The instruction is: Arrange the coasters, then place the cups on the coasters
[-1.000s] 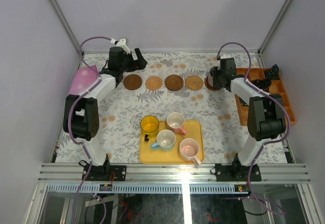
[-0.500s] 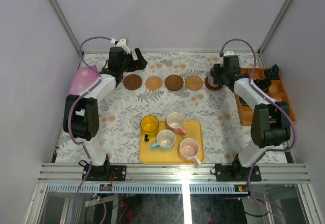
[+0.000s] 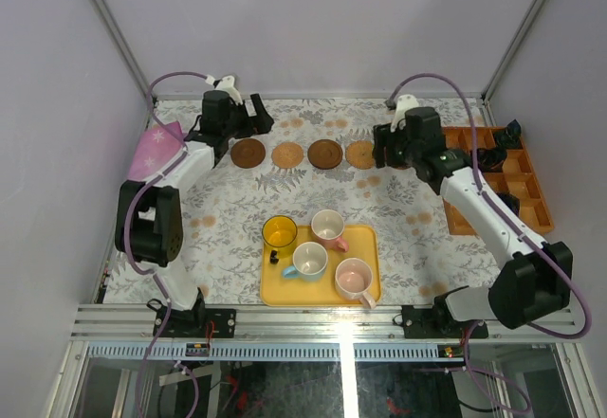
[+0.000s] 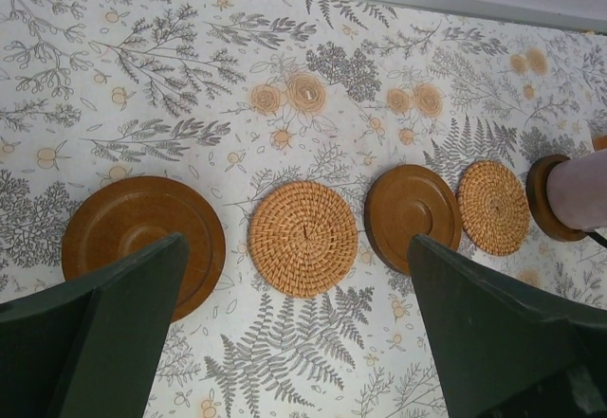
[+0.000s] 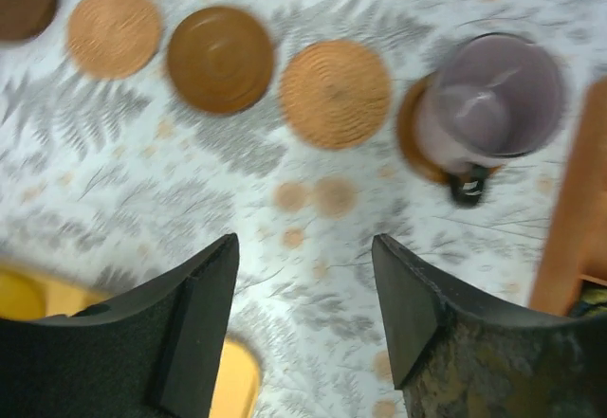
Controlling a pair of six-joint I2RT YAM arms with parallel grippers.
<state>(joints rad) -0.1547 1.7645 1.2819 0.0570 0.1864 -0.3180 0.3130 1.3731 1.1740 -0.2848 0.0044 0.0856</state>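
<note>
1. Shows the right gripper [image 5: 303, 247] spread and empty at bottom centre, with the purple-grey cup [image 5: 488, 100] seated on a dark coaster [image 5: 410, 134] at upper right. Risks toppling that cup if swung low past it.
2. Shows the left gripper [image 4: 296, 247] wide open, holding nothing, over a tan woven coaster [image 4: 285, 219]. Risks knocking the row crooked if lowered.
3. Leaves the yellow cup [image 3: 279, 232], light blue cup [image 3: 308, 260], upper pink cup [image 3: 329, 226] and lower pink cup [image 3: 355, 276] crowded on the yellow tray [image 3: 327, 293], lower centre from above. Risks bumping a neighbour while closing on one.
4. Risks an off-centre, wobbly landing on the thin discs.

Pale lilac walls [image 3: 313, 20], floral-print tabletop [image 3: 237, 209]
</note>
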